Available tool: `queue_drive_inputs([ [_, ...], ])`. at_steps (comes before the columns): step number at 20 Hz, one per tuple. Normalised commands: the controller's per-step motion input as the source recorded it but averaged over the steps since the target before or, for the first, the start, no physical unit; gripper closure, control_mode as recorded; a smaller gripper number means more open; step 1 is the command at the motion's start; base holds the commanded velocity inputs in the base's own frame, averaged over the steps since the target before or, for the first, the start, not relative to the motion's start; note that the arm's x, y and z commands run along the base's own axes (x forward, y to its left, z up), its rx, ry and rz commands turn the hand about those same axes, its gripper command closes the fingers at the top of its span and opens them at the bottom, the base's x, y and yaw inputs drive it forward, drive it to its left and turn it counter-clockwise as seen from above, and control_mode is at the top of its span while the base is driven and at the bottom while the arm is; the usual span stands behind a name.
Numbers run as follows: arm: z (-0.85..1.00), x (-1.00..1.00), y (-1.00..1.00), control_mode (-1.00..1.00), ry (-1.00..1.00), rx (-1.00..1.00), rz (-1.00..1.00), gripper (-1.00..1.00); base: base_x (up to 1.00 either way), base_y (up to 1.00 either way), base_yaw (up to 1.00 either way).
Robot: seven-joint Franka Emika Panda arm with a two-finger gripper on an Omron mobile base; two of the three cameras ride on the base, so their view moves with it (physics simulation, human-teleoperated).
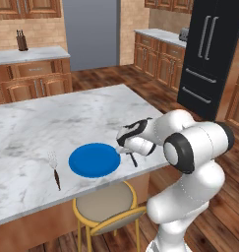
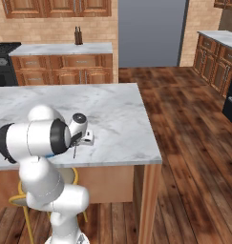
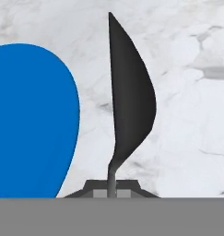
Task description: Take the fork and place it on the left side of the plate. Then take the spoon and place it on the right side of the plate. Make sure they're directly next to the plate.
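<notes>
Hand view showed the pincer [image 3: 112, 191] at the bottom centre of the frame, clenched on the thin handle of the spoon [image 3: 129, 99], whose dark bowl rose edge-on toward the top, held just right of the blue plate [image 3: 30, 120] that took up the left of the frame over the marble surface [image 3: 191, 115]. Left base view put the plate at centre and the fork [image 1: 55, 170] at lower left, near the plate's left rim but with a clear gap. By my judgement the fork step looked done, though perhaps loosely, and setting down and releasing the spoon remained.
</notes>
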Motion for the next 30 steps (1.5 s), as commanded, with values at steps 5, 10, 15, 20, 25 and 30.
queue_drive_inputs([
  [5, -0.15, 0.23, 0.03, -1.0, 0.0, 0.0, 0.0, 1.0, 0.0, 0.0, 0.0],
  [10, -0.23, 0.19, 0.03, -1.0, 0.0, 0.0, 0.0, 1.0, 0.0, 0.0, 0.0],
  [15, -0.26, 0.2, 0.07, -1.0, 0.0, 0.0, 0.0, 1.0, 0.0, 0.0, 0.0],
  [20, -0.31, 0.17, 0.13, -1.0, 0.01, 0.0, 0.0, 1.0, 0.0, 0.0, 0.0],
  [25, -0.28, 0.02, 0.09, -1.0, 0.01, -0.01, 0.0, -1.0, 0.0, 0.0, 0.0],
  [30, 0.01, -0.02, 0.05, -1.0, 0.0, 0.0, 0.0, -1.0, 0.0, 0.0, 0.0],
])
